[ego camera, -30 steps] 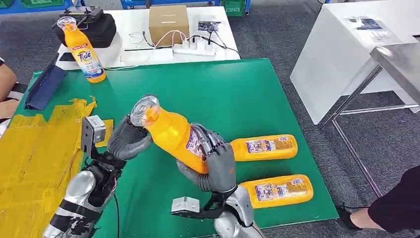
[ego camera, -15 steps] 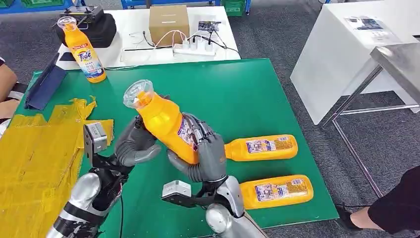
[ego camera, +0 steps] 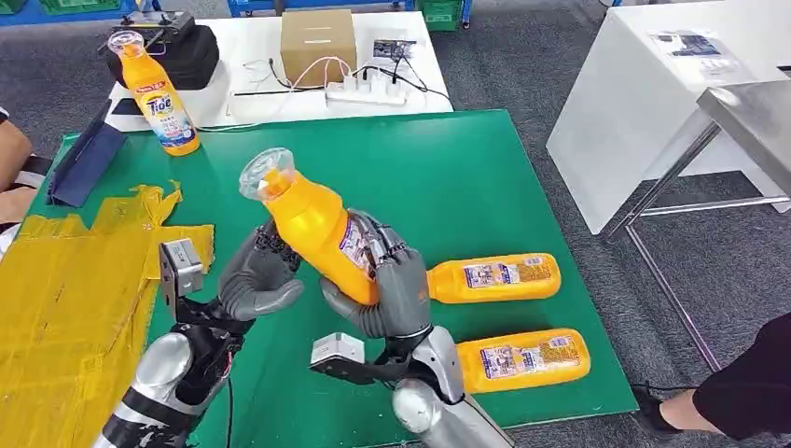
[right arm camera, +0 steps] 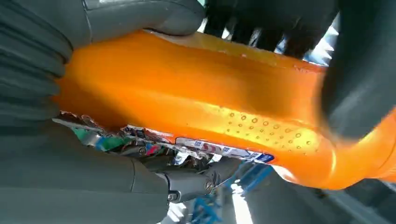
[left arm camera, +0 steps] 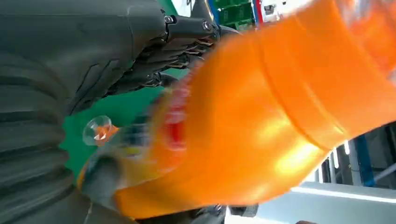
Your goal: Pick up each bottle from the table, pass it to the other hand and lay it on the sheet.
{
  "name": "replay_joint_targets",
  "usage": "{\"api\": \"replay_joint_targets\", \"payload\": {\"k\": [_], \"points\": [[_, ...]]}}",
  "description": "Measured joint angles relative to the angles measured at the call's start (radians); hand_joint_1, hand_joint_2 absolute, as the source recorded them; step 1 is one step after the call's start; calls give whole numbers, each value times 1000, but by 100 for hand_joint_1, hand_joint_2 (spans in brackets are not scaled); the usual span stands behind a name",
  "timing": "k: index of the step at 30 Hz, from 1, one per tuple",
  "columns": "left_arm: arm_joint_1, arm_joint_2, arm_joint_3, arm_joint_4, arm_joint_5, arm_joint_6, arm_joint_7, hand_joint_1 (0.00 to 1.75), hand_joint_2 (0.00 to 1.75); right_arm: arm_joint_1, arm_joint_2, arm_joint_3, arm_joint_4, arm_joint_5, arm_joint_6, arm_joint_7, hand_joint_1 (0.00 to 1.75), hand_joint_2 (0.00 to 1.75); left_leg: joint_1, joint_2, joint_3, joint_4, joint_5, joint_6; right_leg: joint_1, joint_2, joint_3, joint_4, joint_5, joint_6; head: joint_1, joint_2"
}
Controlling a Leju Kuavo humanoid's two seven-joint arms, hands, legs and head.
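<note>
Behind both hands, upright bottle (ego camera: 157, 97) reads "Tide"

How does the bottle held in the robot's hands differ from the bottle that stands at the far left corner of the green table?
The held bottle is off the table and tilted, its cap up and to the left; the standing bottle is upright on its base. The right hand grips the held bottle's lower body and the left hand is against its side; nothing touches the standing bottle. Both are orange with a clear cap.
</note>
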Motion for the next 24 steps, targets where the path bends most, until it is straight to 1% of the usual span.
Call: {"api": "replay_joint_targets", "payload": {"k": [2,7,8,9,10,11,12,13,22,23,24], "points": [[-3,-6,-2,1,-21,26,0,59,175,-7,0,33,19,47,-1,13,175,175,0,0,0,0,0,0,0,0,0,0,0,0,0,0],[-2,-9,-1,1,-48,55,-7,59,175,-21,0,63,51,84,-13,39,175,175,0,0,0,0,0,0,0,0,0,0,0,0,0,0],[-1,-9,-1,1,-49,59,-8,33,175,-26,0,67,55,85,-13,40,175,175,0,0,0,0,0,0,0,0,0,0,0,0,0,0],[-1,-9,-1,1,-50,59,-8,37,175,-28,0,68,58,86,-13,42,175,175,0,0,0,0,0,0,0,0,0,0,0,0,0,0],[-1,-9,-1,1,-50,59,-8,54,175,-30,0,69,62,86,-13,43,175,175,0,0,0,0,0,0,0,0,0,0,0,0,0,0],[-1,-9,-1,1,-50,59,-8,51,175,-32,0,70,63,86,-13,43,175,175,0,0,0,0,0,0,0,0,0,0,0,0,0,0],[0,-9,-1,1,-50,59,-8,70,175,-34,0,71,66,86,-13,43,175,175,0,0,0,0,0,0,0,0,0,0,0,0,0,0],[0,-9,-1,1,-50,60,-8,175,175,-37,0,73,68,86,-11,45,175,175,0,0,0,0,0,0,0,0,0,0,0,0,0,0],[5,-11,2,8,-69,95,-16,175,175,-62,0,111,106,87,3,72,175,175,0,0,0,0,0,0,0,0,-1,0,0,0,0,0],[7,-11,4,8,-69,97,-16,175,175,-63,0,116,109,85,3,74,134,175,0,0,0,0,0,0,0,0,-1,0,0,0,0,0],[8,-11,5,8,-69,97,-16,175,175,-65,0,118,111,83,2,76,131,175,0,1,0,0,0,0,0,0,-1,0,0,0,0,0]]}}
